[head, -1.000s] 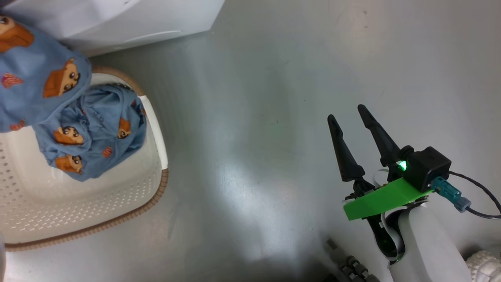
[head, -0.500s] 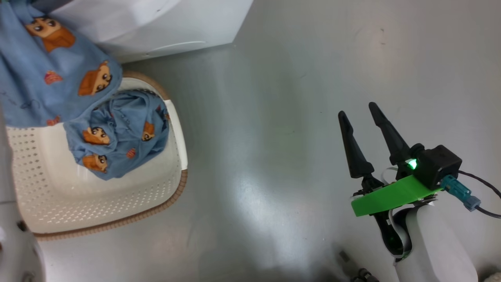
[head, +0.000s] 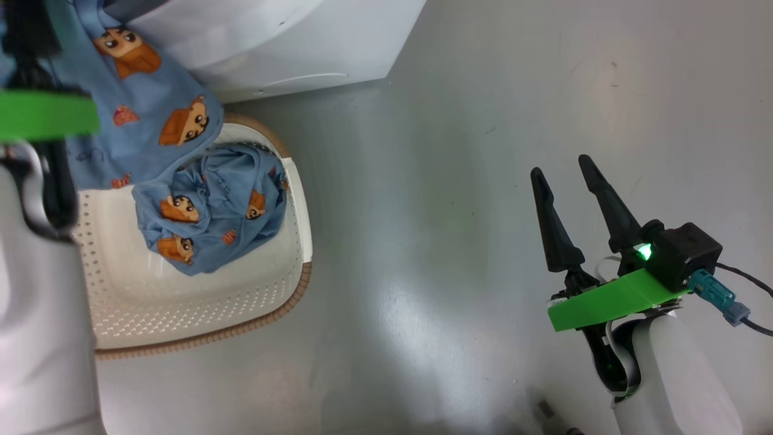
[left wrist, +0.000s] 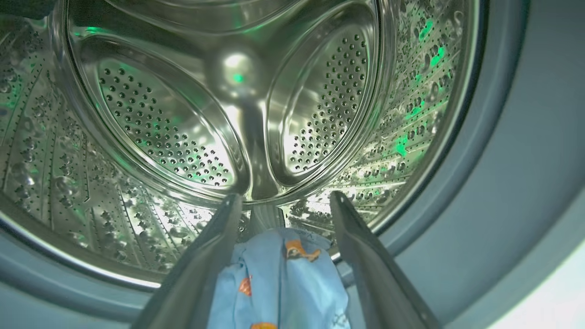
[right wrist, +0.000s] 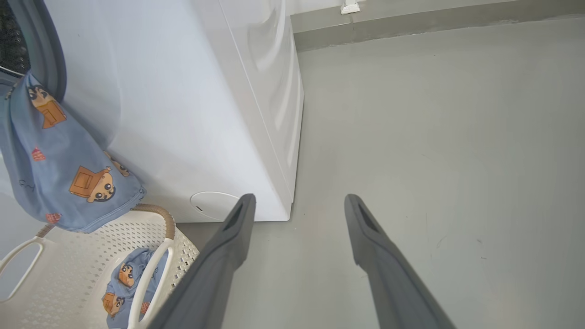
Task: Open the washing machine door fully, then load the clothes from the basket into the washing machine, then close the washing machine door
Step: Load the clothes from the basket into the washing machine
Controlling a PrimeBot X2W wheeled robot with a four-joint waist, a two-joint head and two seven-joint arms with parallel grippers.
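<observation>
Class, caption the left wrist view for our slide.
Left gripper, fingers apart flanking light-blue cartoon-printed cloth, facing perforated steel drum.

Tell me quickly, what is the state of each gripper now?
Left gripper: open, blue cloth lying between its jaws.
Right gripper: open, holding nothing.

right gripper point(head: 560, 165) is seen at lower right of the head view, fingers spread wide and empty, angled up and slightly left. left gripper point(left wrist: 285, 195) is spread equally wide. left forearm point(head: 42, 338) is seen along the left edge, right forearm point(head: 676, 374) at bottom right.
</observation>
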